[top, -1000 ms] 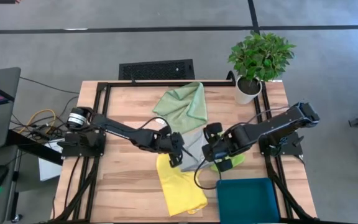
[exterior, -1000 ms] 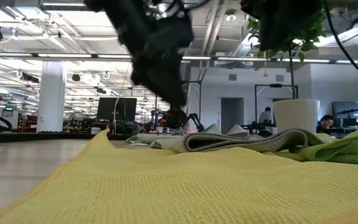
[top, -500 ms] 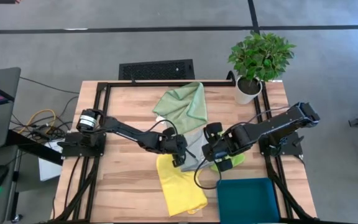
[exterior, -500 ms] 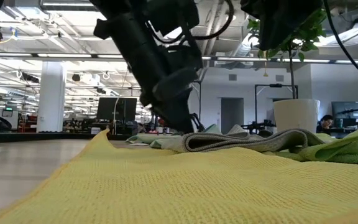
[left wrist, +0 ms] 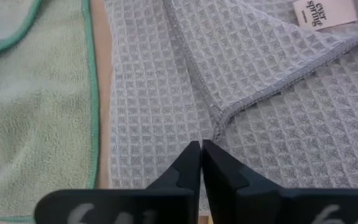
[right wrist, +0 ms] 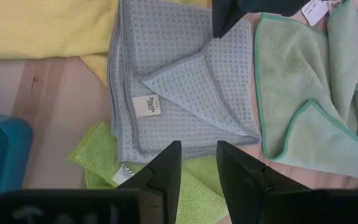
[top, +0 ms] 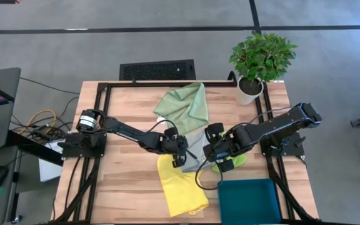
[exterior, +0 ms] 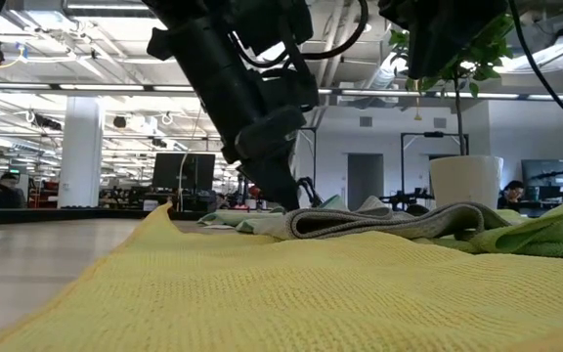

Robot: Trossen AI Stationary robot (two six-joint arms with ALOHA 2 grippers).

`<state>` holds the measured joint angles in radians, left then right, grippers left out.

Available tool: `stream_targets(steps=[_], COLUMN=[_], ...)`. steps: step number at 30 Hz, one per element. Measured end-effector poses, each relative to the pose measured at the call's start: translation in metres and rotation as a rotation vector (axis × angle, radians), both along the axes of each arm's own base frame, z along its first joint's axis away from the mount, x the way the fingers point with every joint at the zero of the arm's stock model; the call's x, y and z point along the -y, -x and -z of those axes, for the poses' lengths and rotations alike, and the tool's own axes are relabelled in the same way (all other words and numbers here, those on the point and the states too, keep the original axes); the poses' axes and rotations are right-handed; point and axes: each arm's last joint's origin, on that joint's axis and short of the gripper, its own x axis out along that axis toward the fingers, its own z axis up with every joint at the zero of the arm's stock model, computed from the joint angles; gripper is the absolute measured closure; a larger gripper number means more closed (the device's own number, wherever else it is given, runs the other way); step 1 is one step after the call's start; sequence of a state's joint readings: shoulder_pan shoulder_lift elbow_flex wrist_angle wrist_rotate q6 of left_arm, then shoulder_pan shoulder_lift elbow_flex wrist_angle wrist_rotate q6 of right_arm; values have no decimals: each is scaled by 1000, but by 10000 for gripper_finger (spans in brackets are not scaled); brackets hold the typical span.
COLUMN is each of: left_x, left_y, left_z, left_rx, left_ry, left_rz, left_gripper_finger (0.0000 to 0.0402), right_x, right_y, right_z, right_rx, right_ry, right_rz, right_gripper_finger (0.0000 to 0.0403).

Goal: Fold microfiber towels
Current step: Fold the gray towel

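From above: grey towel [top: 194, 149] mid-bench, between left gripper [top: 179, 157] and right gripper [top: 217, 152]; green towel [top: 185, 105] toward the far edge, yellow towel [top: 179, 185] at the near edge.

Left wrist: fingers pressed together, seemingly pinching the grey fold.

Right wrist: fingers spread, hovering.

Probably mid-fold; next, likely carrying that flap across.

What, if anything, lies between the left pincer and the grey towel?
Nothing visible. The left pincer is shut, its tips down against the grey towel beside a folded-over corner, with the sage green towel off to one side.
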<state>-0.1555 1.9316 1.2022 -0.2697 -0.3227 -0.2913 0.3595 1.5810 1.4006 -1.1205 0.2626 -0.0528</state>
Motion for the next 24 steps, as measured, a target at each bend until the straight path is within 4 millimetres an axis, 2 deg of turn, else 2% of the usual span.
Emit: stream_targets(steps=[11, 19, 24], left_x=[3, -2, -3], left_y=[-15, -29, -39], left_z=[-11, -25, -16], left_rx=[173, 356, 404], left_ry=[55, 57, 77], left_rz=[113, 199, 249], left_gripper_finger=[401, 401, 401], right_x=[1, 10, 17], right_y=[2, 10, 16], right_z=[1, -9, -18], right_rx=[-25, 1, 21], right_ry=[15, 83, 78], right_rz=[2, 33, 51], right_gripper_finger=[278, 278, 278])
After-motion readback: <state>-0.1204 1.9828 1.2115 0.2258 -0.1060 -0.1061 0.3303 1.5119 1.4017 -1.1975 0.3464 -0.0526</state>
